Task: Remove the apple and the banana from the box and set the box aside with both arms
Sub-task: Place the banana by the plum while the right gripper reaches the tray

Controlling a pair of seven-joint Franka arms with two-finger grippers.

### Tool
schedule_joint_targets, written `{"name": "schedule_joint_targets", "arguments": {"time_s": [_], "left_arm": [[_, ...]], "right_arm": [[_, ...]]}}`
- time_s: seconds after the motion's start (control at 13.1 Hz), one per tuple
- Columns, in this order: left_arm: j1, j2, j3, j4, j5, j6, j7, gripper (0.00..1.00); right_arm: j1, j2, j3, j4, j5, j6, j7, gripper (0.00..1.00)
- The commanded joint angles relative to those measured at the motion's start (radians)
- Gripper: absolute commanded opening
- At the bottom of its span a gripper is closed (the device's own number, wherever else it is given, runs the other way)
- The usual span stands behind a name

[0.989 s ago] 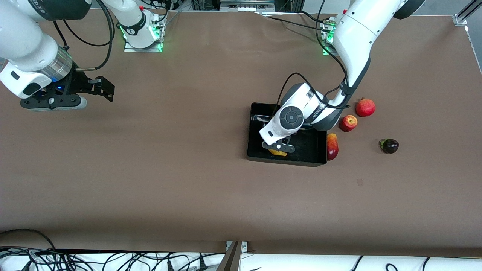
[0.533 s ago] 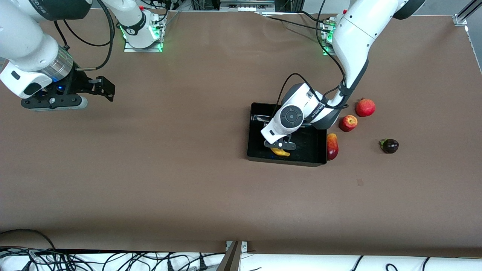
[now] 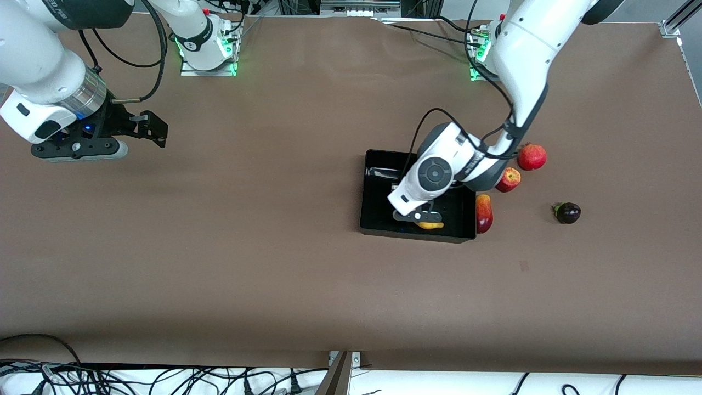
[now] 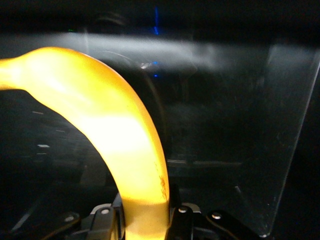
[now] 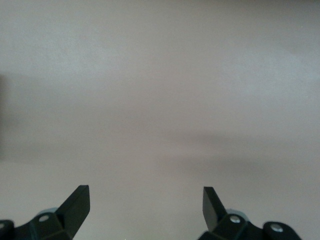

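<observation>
Left gripper (image 4: 145,220) clamped on banana (image 4: 107,130); curved yellow fruit arching over glossy black floor of box (image 4: 225,125).

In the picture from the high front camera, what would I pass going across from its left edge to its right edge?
Right gripper → black tray → banana held by the left gripper → red-and-yellow fruit beside the tray → pomegranate → dark purple fruit.
</observation>
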Motion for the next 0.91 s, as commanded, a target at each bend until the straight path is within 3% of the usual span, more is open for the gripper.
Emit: {"name": "schedule_joint_targets", "arguments": {"time_s": [0.0, 0.15, 0.38, 0.53, 0.68, 0.84], "left_arm": [[0.056, -0.047, -0.004, 0.163, 0.025, -0.232, 0.001, 0.0], [0.125, -0.047, 0.007, 0.237, 0.029, -0.374, 0.088, 0.0], [0.275, -0.03, 0.015, 0.228, 0.107, -0.347, 0.3, 0.0], [0.345, 0.013, 0.013, 0.178, 0.14, -0.257, 0.478, 0.0], [0.436, 0.007, 0.013, 0.02, 0.141, -0.076, 0.611, 0.0], [0.486, 0.015, 0.013, -0.055, 0.14, 0.073, 0.724, 0.0]], "right_arm": [[0.005, -0.002, 0.003, 0.01, -0.016, -0.006, -0.003, 1.0], [0.005, -0.002, 0.003, 0.01, -0.014, -0.005, -0.003, 1.0], [0.025, 0.029, 0.005, 0.01, -0.007, -0.003, -0.004, 1.0], [0.059, 0.124, 0.005, 0.002, -0.002, 0.0, -0.027, 1.0], [0.129, 0.138, 0.012, 0.01, 0.045, 0.017, -0.017, 1.0], [0.19, 0.206, 0.014, 0.022, 0.108, 0.11, 0.2, 1.0]]}}
